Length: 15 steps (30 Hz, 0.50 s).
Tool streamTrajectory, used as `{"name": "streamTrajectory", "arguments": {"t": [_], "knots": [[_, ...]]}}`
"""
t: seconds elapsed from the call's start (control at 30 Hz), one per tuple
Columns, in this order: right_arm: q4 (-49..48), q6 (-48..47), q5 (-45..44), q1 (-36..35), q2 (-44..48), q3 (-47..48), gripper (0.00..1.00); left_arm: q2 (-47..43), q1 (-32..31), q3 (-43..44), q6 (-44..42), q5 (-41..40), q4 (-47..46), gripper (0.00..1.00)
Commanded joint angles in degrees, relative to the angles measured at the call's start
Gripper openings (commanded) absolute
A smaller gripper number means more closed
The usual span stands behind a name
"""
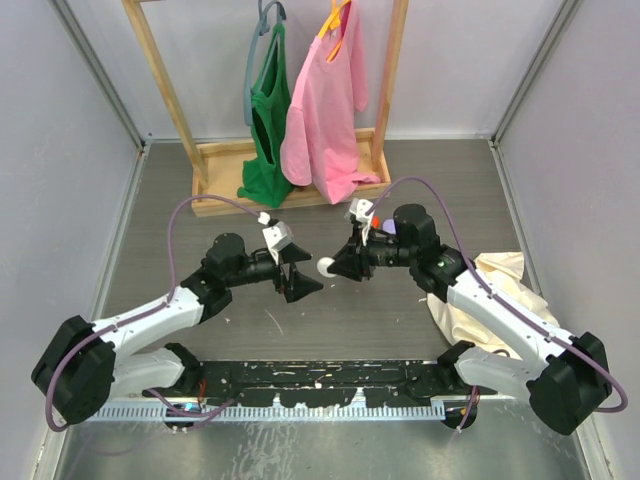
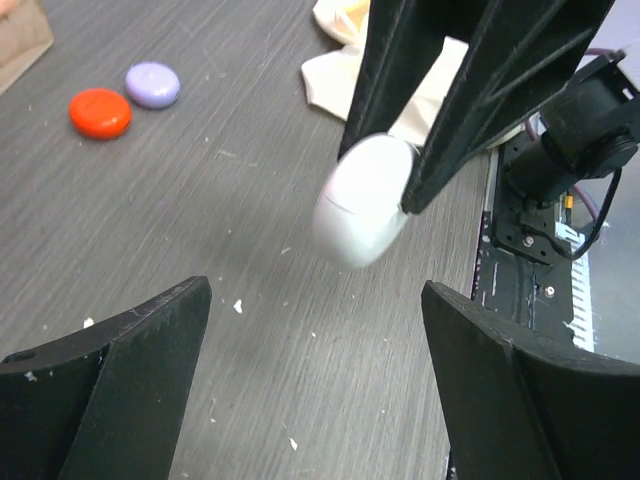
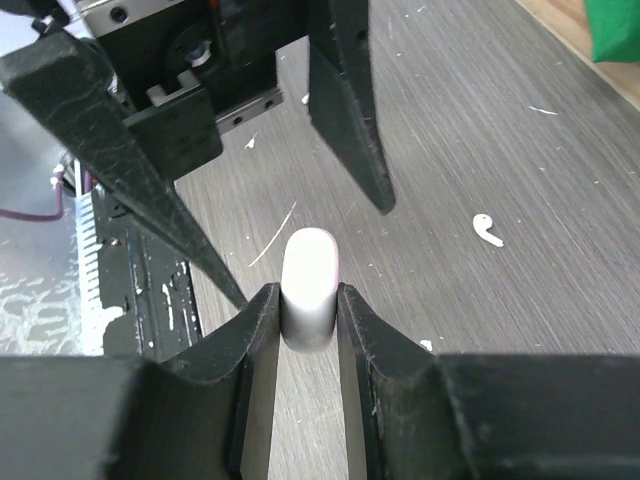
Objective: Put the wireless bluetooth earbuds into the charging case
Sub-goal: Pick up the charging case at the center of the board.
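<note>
Right pincer (image 3: 306, 300) clamps the closed white charging case (image 3: 308, 262) above the surface (image 3: 500, 120). Left pincer (image 2: 315, 305) stands wide apart, empty, directly facing the case.

Smooth, glossy white plastic on the charging case (image 2: 362, 200), kinda pearly. Matt grey wood-grain on the table (image 2: 200, 250) with fine streaky texture, plus soft crumpled cream cloth (image 1: 497, 272). Bare pale wood for the rack (image 1: 222, 158), slightly shiny plastic-looking red disc (image 2: 100, 112).

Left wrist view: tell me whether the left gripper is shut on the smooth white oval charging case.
No: the left gripper stands open and empty; the right gripper clamps the white oval charging case.
</note>
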State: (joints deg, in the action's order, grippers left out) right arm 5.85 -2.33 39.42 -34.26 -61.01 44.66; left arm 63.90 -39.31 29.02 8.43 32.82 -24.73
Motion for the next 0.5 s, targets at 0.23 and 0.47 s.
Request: {"name": "streamTrajectory", "arguments": {"t": [0.23,0.47], "knots": [[2.8,-2.6,6.7,0.2,-2.0,4.1,0.2,4.4,1.8,1.7,0.5,12.6,-15.2,0.79],[2.8,-3.3,8.0,0.2,-2.9,4.7,0.2,5.2,1.8,1.5,1.1,14.2,-15.6,0.68]]}}
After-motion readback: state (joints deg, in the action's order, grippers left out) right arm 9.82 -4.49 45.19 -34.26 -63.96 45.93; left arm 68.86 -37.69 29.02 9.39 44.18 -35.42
